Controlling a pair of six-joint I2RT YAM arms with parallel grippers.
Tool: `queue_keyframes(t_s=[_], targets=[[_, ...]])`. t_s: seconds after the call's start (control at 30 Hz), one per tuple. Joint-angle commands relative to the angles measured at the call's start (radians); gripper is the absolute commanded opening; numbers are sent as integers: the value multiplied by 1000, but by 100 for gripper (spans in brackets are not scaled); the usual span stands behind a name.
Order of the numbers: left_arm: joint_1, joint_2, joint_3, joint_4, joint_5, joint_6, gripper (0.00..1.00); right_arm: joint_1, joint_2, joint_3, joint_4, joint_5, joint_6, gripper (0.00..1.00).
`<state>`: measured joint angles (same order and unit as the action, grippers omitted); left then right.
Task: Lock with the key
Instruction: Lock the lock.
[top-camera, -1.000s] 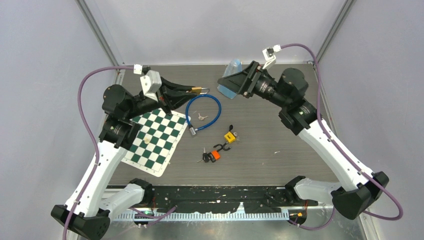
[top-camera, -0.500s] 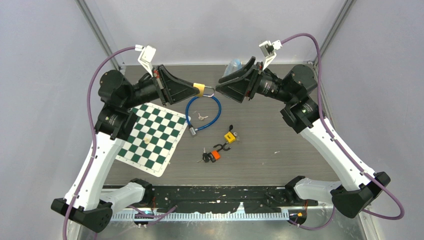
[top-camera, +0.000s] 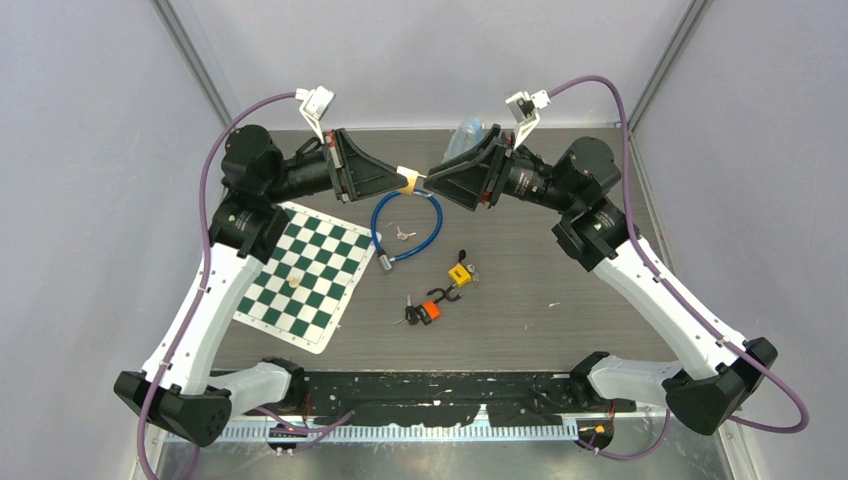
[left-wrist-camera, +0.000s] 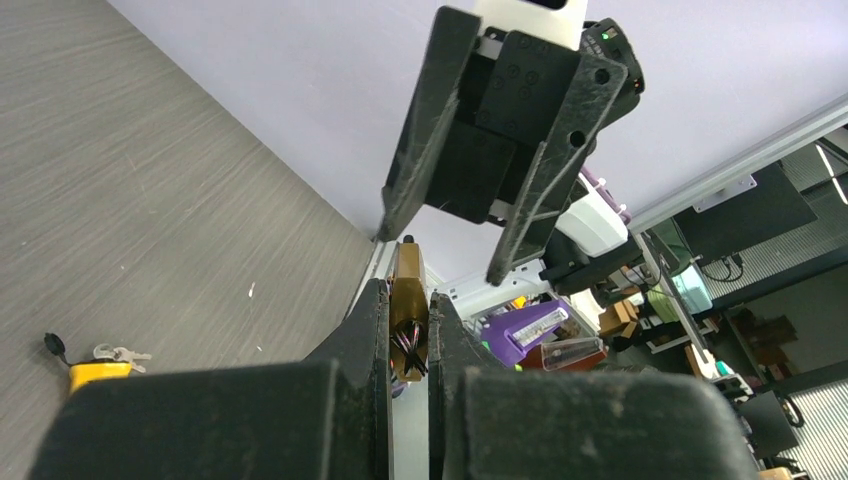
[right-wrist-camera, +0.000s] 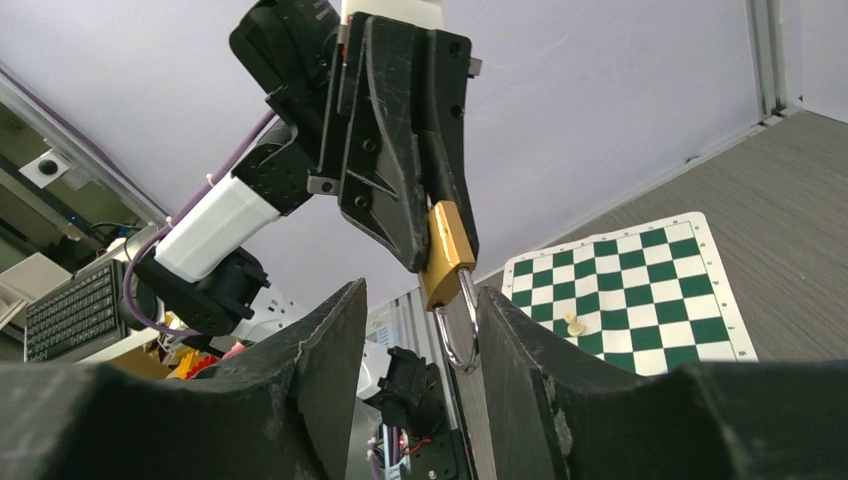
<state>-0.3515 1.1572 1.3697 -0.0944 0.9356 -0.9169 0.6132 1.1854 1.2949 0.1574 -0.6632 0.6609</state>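
Note:
A brass padlock (top-camera: 409, 181) hangs in the air above the back of the table, with my left gripper (top-camera: 404, 182) shut on its body (left-wrist-camera: 408, 312). Its steel shackle (right-wrist-camera: 463, 330) points at my right gripper (top-camera: 432, 181). In the right wrist view the shackle sits between the right gripper's (right-wrist-camera: 422, 292) open fingers, close against one of them. The other finger stands well clear. A small silver key (top-camera: 402, 234) lies on the table inside the loop of a blue cable lock (top-camera: 436, 215).
A green-and-white chessboard mat (top-camera: 318, 262) with one pale pawn (top-camera: 294, 279) lies at the left. A yellow padlock (top-camera: 459, 273) and an orange padlock (top-camera: 430, 311), each with keys, lie mid-table. A bluish plastic object (top-camera: 466, 133) sits at the back edge.
Both arms have risen and come together over the back of the table. The left one carried the padlock towards the right gripper, whose fingers have narrowed around the shackle.

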Motion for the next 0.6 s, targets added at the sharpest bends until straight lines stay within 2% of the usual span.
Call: queue_keyframes(t_s=[0.0,0.03,0.13,0.27,0.43,0.57], targets=[[14,-12,33,85,38,-4,0,6,-14,-6,-29,63,-9,57],[14,-11,32,88,43,-3,0,6,-23,-12,-35,88,-16,61],[16,-12,33,88,53,-1,0,6,-40,-27,-41,132,-29,65],[16,-12,32,88,48,-8,0,6,-28,-21,-45,105,-19,46],[16,-15,26,119,35,-10,0,7,-29,-43,16,75,23,32],[16,-16,17,131,23,-19,0,6,-33,-57,55,59,54,16]])
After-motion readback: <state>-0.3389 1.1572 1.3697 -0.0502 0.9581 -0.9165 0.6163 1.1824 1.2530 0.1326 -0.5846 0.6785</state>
